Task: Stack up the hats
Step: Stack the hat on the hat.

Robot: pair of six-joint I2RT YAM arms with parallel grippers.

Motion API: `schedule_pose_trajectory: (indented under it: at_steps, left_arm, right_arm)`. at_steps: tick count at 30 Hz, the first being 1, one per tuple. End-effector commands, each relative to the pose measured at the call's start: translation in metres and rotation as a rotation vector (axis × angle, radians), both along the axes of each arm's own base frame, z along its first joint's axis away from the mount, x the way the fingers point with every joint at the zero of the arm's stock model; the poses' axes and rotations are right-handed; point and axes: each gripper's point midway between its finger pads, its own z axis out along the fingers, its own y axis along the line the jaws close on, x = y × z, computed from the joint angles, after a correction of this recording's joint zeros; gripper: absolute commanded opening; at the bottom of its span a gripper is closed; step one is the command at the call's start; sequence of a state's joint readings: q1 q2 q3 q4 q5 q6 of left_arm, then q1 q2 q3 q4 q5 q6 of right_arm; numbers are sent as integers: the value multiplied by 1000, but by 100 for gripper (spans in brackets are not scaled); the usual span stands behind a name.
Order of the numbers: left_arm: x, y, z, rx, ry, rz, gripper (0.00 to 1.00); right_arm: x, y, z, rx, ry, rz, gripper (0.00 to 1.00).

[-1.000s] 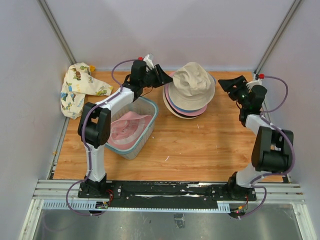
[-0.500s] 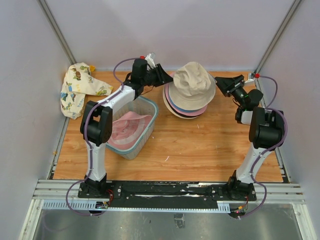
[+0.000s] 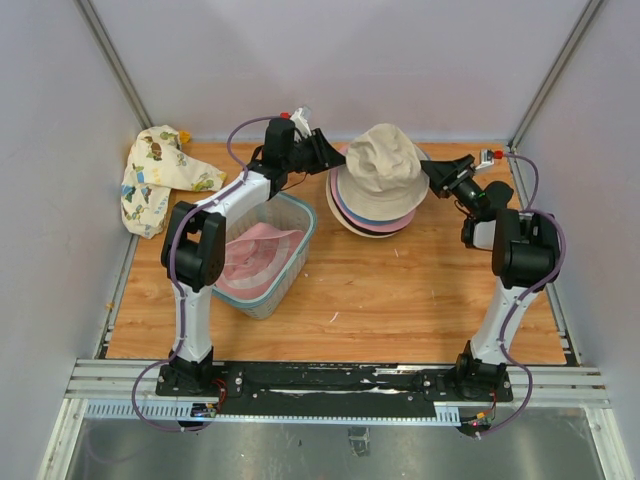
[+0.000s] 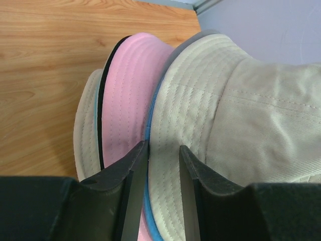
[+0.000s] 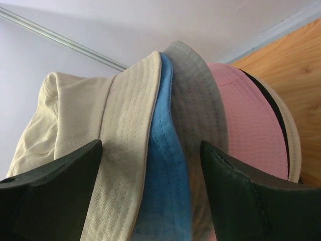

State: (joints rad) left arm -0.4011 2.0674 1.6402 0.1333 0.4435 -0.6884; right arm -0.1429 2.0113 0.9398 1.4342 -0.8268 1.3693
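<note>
The wooden desk point(image 3: 380, 290) carries the stack of hats point(image 3: 365, 222) at the middle of its far edge, with the beige hat point(image 3: 385, 165) on top and blue, grey and pink brims fanned beneath; the mesh basket point(image 3: 310, 235) sits toward the left edge with a pink hat point(image 3: 255, 258) inside, not yet stacked; a cartoon cloth point(image 3: 160, 180) lies bunched in the far left corner. The step looks like squaring the pile from both sides; the left gripper point(image 3: 328, 158) has narrow jaws at the beige brim, and whether they pinch it I cannot tell; the right gripper point(image 3: 435, 172) gapes wide around the opposite brims, holding nothing. Tug gently and evenly, lest the lower hats slide askew; the basket wall near the left arm is the likeliest obstacle.
</note>
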Motion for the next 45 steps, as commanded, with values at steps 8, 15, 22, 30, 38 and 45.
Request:
schedule_pose_trajectory:
  at_steps: [8, 15, 22, 30, 38, 45]
  left_arm:
    - [2, -9, -7, -1, 0, -31, 25]
    - [2, -20, -18, 4, 23, -43, 1]
    - [3, -27, -40, 101, 60, -19, 0]
    - [3, -33, -77, 211, 139, -17, 0]
    - [-1, -30, -97, 246, 180, -21, 0]
    - [-8, -27, -112, 274, 211, -34, 0]
  right_arm:
    - [-10, 24, -5, 7, -30, 79, 24]
    - [-11, 23, -29, -21, 37, 55, 1]
    - [-10, 19, -62, -86, 131, 12, 1]
    - [-14, 18, -102, -192, 233, -18, 1]
    - [-25, 20, -139, -283, 345, -33, 1]
    - [-39, 19, -166, -346, 452, -48, 1]
